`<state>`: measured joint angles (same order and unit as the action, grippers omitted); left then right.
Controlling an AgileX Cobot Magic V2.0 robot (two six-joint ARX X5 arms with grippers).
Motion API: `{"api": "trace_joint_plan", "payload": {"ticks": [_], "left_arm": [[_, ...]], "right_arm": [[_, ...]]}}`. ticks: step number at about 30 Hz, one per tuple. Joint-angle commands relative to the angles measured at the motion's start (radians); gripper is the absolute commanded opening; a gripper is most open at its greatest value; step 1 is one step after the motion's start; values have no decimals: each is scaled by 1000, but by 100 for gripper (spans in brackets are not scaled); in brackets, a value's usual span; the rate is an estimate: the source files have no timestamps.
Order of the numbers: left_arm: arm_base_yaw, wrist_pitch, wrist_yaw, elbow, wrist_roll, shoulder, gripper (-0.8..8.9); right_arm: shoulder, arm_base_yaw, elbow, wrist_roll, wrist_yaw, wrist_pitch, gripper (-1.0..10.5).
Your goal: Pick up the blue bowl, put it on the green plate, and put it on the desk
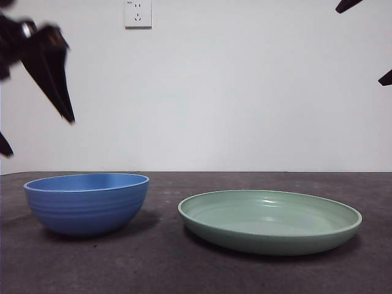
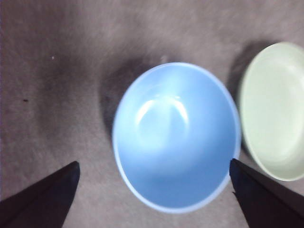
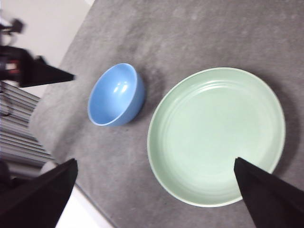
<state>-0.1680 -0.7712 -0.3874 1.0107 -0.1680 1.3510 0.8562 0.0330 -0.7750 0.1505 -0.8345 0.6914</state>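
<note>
- One bowl (image 1: 86,203) is sitting upright on the desk (image 1: 184,269), just beside the plate (image 1: 269,221), not touching it.
- The left gripper (image 2: 154,190) is hovering above the bowl, jaws spread wide, holding nothing.
- The right gripper (image 3: 154,190) is hanging over the plate, jaws wide apart.

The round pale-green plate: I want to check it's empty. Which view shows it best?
Right wrist view: the round pale-green plate shows whole, inside bare. Front view shows it side-on; left wrist view cuts it off.
</note>
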Motion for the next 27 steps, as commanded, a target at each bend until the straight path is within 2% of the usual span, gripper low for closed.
{"api": "trace_joint_plan", "payload": {"ticks": [1, 7, 13, 16, 21, 25, 27], "left_arm": [[-3, 9, 21, 40, 32, 101, 500], [-3, 44, 56, 76, 45, 249, 499], [-3, 60, 55, 79, 48, 304, 471], [-3, 60, 55, 79, 56, 313, 309], [-9, 61, 55, 79, 61, 320, 242], [-10, 61, 55, 79, 73, 320, 22], [-10, 65, 55, 79, 75, 320, 14]], "right_arm": [[5, 3, -16, 24, -7, -7, 568], [5, 3, -16, 25, -7, -8, 568], [5, 3, -16, 25, -6, -10, 568], [5, 3, -16, 25, -3, -10, 568], [5, 3, -16, 24, -3, -11, 568], [5, 3, -16, 24, -3, -11, 568], [5, 3, -16, 24, -3, -11, 568]]}}
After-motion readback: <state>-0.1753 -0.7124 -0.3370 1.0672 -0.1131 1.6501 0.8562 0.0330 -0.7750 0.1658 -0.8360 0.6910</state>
